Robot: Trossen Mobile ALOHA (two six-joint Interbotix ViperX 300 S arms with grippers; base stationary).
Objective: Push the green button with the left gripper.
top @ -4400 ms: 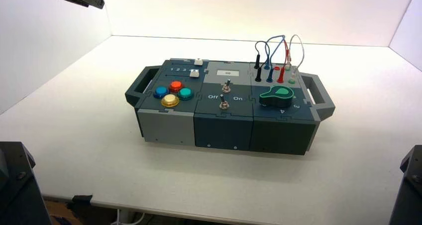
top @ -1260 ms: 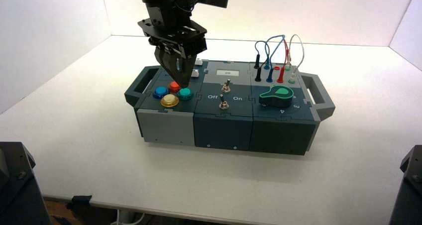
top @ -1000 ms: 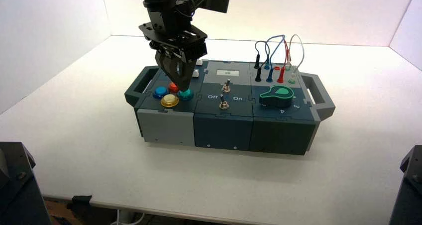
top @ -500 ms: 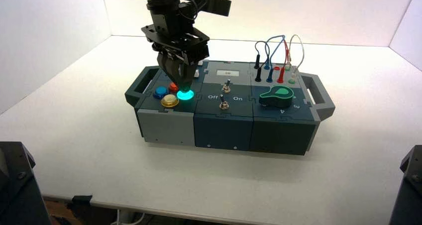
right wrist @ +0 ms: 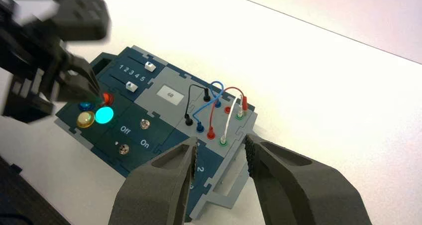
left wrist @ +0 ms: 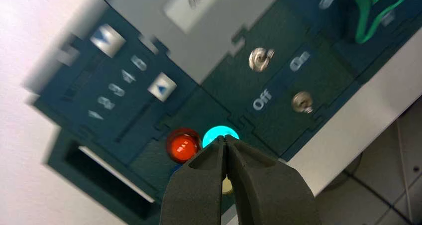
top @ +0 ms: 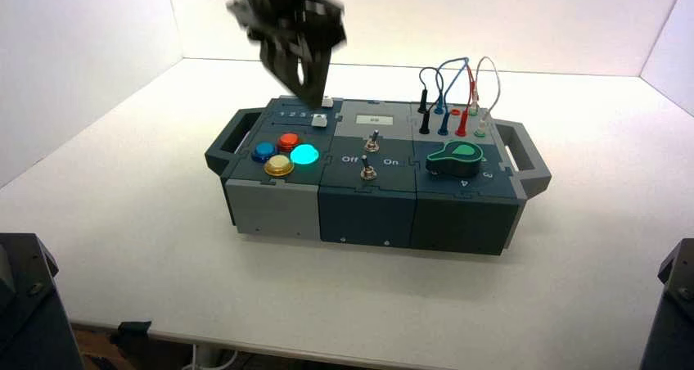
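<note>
Light fills the green button (top: 304,155) in the high view, at the right of the four-button cluster on the box's left panel. We see the left gripper (top: 314,104) above and behind it, clear of the dome, so we judge the press has registered and only the retreat remains. Sinking again from here could catch the white slider cap (top: 319,120) beneath the tip and shove it along its track.

From the left wrist view, we find the fingers closed together, holding nothing. Their narrow tip lines up near the glowing dome, with the red button (left wrist: 183,146) close beside it; a sideways drift during any second push could press red instead, and a needless repeat might undo the lit state.

In the right wrist view, we have the right gripper (right wrist: 222,141) idle, parted widely and empty, apart from the box. Moving it now would risk snagging the wires (right wrist: 213,103) if it swung low.
</note>
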